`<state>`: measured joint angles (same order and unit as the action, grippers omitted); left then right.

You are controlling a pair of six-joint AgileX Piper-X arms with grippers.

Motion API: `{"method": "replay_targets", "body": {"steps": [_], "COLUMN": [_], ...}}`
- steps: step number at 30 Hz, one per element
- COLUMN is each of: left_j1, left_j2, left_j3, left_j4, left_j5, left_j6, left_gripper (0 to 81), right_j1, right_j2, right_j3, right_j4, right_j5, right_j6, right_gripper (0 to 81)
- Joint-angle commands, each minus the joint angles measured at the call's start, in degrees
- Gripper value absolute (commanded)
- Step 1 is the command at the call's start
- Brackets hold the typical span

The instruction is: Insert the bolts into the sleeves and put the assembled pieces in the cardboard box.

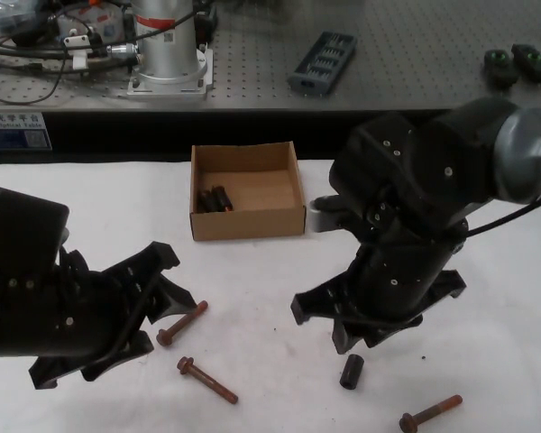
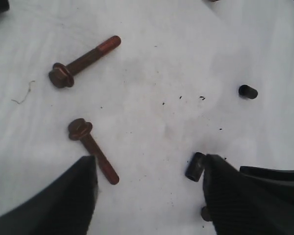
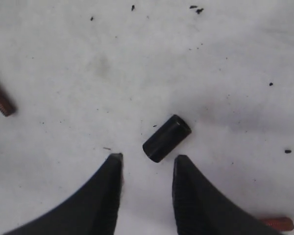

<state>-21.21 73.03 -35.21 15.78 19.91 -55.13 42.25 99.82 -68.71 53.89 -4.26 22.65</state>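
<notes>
My right gripper (image 3: 148, 165) hangs open just above a short black sleeve (image 3: 166, 138) that lies on its side on the white cloth, right at the fingertips. The same sleeve (image 1: 352, 371) lies below the right gripper (image 1: 370, 332). My left gripper (image 2: 147, 196) is open and empty over two rusty bolts (image 2: 83, 61) (image 2: 93, 151), one close to a finger. A black sleeve (image 2: 195, 166) lies well away from this gripper, below the right one, and a second sleeve (image 2: 248, 91) is farther off. The left gripper (image 1: 167, 311) is at lower left, beside bolts (image 1: 182, 325) (image 1: 207, 379). A third bolt (image 1: 430, 413) lies at the front right.
The open cardboard box (image 1: 252, 221) stands at the back middle of the cloth with dark assembled pieces (image 1: 214, 198) in its left corner. Behind the cloth runs a perforated metal bench with a metal post (image 1: 167, 54) and cables.
</notes>
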Motion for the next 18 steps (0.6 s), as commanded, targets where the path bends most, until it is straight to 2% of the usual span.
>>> {"method": "replay_targets", "body": {"steps": [1,18], "left_j1": [-0.1,-0.1], "left_j2": [0.1,0.1], "left_j3": [-0.1,-0.1], "left_j4": [-0.5,2.6], "left_j5": [-0.2,1.4], "left_j6": [-0.6,4.4], "left_gripper": [46.2,46.2], "right_j1": [-0.2,-0.2], "right_j2": [-0.9,-0.7], "right_j3": [0.0,9.8], "right_j4": [-0.5,-9.7], "right_j5": [1.2,1.5], "right_j6": [5.1,26.4], "right_gripper": [27.0,26.8]}}
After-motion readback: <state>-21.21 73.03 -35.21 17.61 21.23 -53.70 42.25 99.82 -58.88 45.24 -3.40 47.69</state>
